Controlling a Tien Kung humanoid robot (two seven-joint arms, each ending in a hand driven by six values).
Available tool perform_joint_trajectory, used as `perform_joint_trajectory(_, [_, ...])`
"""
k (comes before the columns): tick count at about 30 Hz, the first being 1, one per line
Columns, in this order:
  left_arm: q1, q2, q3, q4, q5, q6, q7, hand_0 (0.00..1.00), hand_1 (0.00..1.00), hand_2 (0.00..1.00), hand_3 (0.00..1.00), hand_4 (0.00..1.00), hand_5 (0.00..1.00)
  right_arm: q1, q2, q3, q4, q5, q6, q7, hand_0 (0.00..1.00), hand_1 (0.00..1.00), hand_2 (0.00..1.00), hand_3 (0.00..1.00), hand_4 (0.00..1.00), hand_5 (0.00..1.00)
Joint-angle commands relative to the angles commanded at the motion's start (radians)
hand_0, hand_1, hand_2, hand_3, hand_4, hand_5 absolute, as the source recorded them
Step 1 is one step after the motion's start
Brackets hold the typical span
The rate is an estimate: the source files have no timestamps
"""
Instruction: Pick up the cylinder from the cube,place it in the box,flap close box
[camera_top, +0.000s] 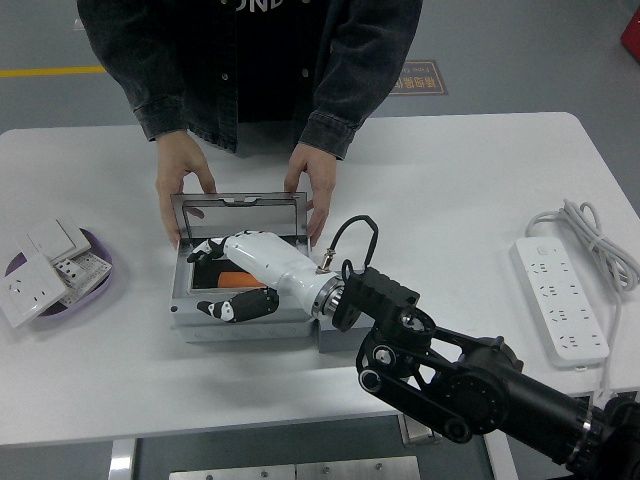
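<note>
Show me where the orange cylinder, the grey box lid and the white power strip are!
orange cylinder (243, 279), head view, on its visible orange side inside the box.
grey box lid (240, 207), head view, middle of the raised flap.
white power strip (558, 297), head view, middle of its socket face.

A white table (450, 170) carries box (190, 325), power strip (558, 300), purple dish (108, 285).

White-shelled robot hand (235, 280) on a black jointed arm (460, 375) – looped black cable (352, 232) at the wrist.
</note>
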Motion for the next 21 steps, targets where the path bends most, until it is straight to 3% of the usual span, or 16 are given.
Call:
perform_joint_trajectory(8, [0.004,0.003,-0.008,0.0,0.013,-0.001,0.002,0.638,0.671,0.659,0.705,0.753,0.323,0.108,-0.128,0.045,0.135,0.306,-0.014,0.03,0.827,0.734,0.737,0.771,0.794,0.361])
perform_joint_trajectory(14, [-0.002,0.008,-0.009,0.0,0.016,-0.002,0.0,0.638,0.671,0.659,0.704,0.752,0.323,0.219,-0.182,0.021,0.041,0.483,-0.013,0.03,0.792,0.709,0.726,0.758,0.779,0.363])
perform_joint_trajectory(21, [-0.01,0.011,-0.01,0.0,0.02,-0.004,-0.002,0.638,0.671,0.659,0.704,0.753,0.324,0.285,-0.178,-0.044,-0.108,0.625,-0.008,0.052,0.781,0.699,0.716,0.746,0.772,0.357])
